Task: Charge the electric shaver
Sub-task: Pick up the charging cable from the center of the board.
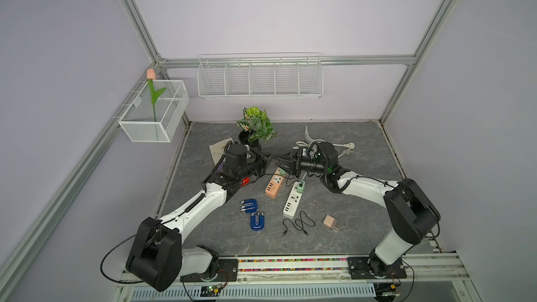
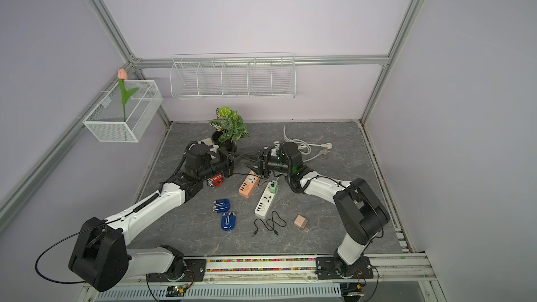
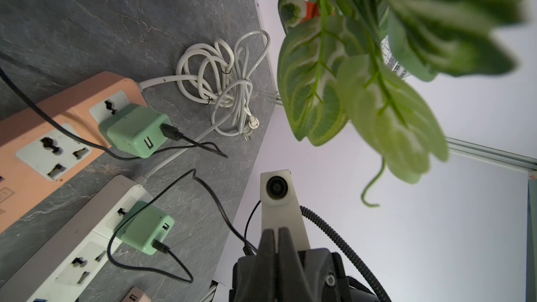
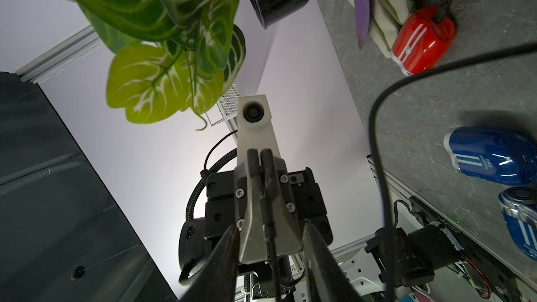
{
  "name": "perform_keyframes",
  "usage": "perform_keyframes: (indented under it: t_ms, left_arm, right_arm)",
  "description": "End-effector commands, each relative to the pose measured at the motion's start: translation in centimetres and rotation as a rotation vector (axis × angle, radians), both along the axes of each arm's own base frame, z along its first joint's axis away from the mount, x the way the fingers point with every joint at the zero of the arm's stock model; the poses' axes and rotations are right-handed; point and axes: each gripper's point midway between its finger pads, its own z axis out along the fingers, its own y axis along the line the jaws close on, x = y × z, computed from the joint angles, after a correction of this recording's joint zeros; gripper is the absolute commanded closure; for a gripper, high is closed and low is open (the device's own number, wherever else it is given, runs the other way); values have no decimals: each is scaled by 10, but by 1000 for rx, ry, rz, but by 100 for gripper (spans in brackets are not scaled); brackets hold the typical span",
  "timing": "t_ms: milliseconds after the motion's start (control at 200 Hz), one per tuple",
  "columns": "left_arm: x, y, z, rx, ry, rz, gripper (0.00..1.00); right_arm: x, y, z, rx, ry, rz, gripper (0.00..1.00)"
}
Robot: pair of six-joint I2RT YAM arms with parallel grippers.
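Observation:
A red shaver [image 1: 245, 181] [image 4: 421, 42] lies under my left arm with a black cable plugged into it. Two blue shavers [image 1: 249, 205] [image 1: 257, 221] lie nearer the front. My two grippers meet tip to tip above the orange power strip [image 1: 274, 185]. The left gripper [image 1: 271, 158] [image 3: 276, 230] is shut on the plug end of a thin black cable [image 4: 268, 228], which runs from the green adapter [image 3: 145, 226] on the white power strip [image 1: 293, 203]. The right gripper [image 1: 280, 162] [image 4: 270, 226] is open, with a finger on either side of the left fingertips.
A second green adapter [image 3: 136, 130] sits in the orange strip. A loose black cable [image 1: 299, 225] and a pink adapter [image 1: 330, 222] lie at the front right. A potted plant [image 1: 255, 124] stands just behind the grippers, with coiled white cords [image 1: 319, 143] behind the right arm.

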Motion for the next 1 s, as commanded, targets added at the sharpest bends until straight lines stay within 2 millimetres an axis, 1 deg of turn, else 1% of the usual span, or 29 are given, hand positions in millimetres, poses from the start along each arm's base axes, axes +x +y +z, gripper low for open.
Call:
perform_keyframes:
  t_ms: [0, 80, 290, 395, 495, 575, 745, 910, 925, 995]
  left_arm:
    - [0, 0, 23, -27, -27, 11, 100]
    - [0, 0, 23, -27, -25, 10, 100]
    - [0, -2, 19, -24, -15, 3, 100]
    - [1, -2, 21, -26, -17, 0, 100]
    - [0, -3, 22, -25, -19, -4, 100]
    - [0, -2, 22, -22, -18, -5, 100]
    - [-1, -2, 21, -20, -13, -7, 100]
    - [-3, -2, 19, -13, 6, -6, 100]
    - [-3, -1, 19, -12, 8, -5, 98]
    - [-5, 3, 16, 8, 46, 6, 81]
  right_arm:
    - [9, 0, 4, -3, -13, -22, 66]
    - [12, 2, 5, -3, -16, -22, 73]
    - [15, 5, 8, 4, -26, -17, 75]
    - [16, 5, 7, 2, -24, -20, 83]
    - [16, 4, 3, -4, -20, -26, 83]
    - [17, 5, 4, -1, -24, -27, 84]
    - [18, 6, 4, -1, -25, -29, 93]
    - [16, 4, 2, -12, -31, -28, 93]
    - [15, 4, 1, -14, -33, -26, 93]
    - [13, 2, 0, -28, -49, -19, 93]
